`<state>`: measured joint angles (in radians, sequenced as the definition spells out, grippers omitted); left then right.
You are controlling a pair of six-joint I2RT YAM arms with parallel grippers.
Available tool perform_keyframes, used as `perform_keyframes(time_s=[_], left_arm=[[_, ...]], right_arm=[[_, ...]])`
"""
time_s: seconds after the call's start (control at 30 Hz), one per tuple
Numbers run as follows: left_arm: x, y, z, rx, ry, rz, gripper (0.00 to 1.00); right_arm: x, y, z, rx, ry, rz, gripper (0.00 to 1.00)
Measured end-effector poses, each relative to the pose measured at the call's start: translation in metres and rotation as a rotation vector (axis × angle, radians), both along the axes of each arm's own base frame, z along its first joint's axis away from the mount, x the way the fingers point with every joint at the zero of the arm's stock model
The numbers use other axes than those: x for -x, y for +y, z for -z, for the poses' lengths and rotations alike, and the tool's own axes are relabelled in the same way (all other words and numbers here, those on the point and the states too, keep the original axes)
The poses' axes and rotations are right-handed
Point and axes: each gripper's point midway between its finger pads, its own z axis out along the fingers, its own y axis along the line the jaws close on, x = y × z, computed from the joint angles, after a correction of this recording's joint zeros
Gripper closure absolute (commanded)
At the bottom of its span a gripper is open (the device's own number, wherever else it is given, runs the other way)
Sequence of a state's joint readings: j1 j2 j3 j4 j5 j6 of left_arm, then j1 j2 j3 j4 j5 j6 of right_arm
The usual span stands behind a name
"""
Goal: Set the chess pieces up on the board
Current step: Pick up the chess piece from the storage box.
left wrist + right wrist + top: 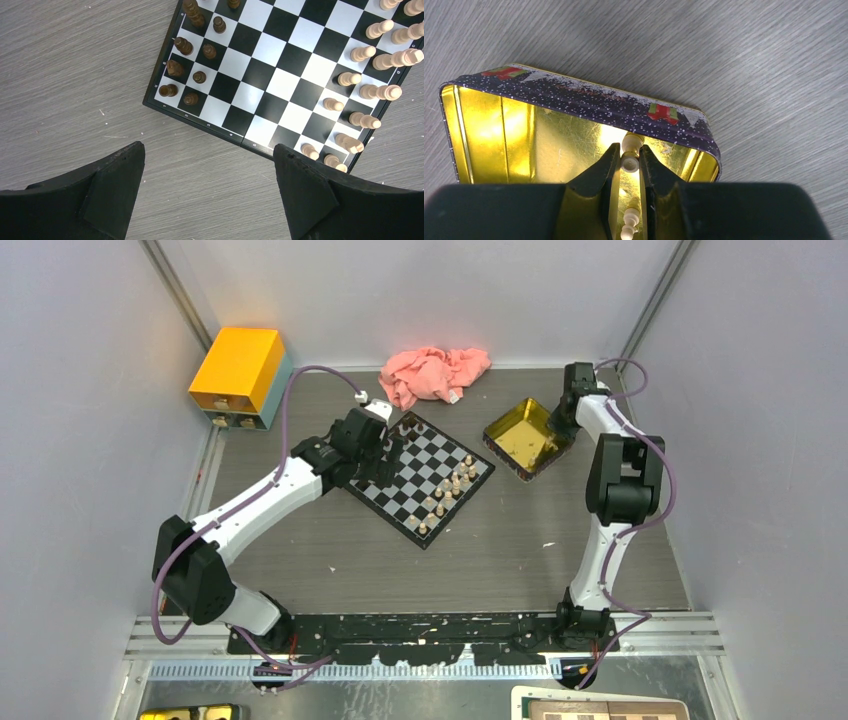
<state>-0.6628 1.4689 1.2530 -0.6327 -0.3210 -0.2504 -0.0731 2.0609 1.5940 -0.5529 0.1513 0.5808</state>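
Two robot arms at a chess board: one gripper spread wide, the other pinching a piece.

In the overhead view the left arm stretches from lower left to frame centre, and the left gripper [385,462] hangs over the left corner of the board [430,455], which sits diamond-wise on the grey surface [520,540]. In its wrist view the black fingers [115,185] are spread wide and hold nothing; the board's near edge lies just above them, dark chess pieces [185,46] at upper left, pale chess pieces [380,62] down the right. The right arm stands folded at right, and the right gripper [629,160] is lowered inside a gold-lined tin [589,102] beside the board, pinching one pale piece [631,150].
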Motion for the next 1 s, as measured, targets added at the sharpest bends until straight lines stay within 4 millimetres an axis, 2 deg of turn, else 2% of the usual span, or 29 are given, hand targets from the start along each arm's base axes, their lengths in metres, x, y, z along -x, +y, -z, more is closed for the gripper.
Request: perform_keyframes(time_s=[0.33, 0.5, 1.0], left_arm=[[0.001, 0.001, 0.003, -0.004, 0.006, -0.001, 0.00], [0.002, 0.001, 0.004, -0.004, 0.008, -0.002, 0.00], [0.004, 0.003, 0.008, -0.009, 0.016, -0.003, 0.00]], right_arm=[[0.002, -0.012, 0.006, -0.084, -0.024, 0.083, 0.99], [0.002, -0.011, 0.008, -0.127, -0.034, 0.102, 0.99], [-0.010, 0.006, -0.019, -0.231, -0.127, 0.059, 0.99]])
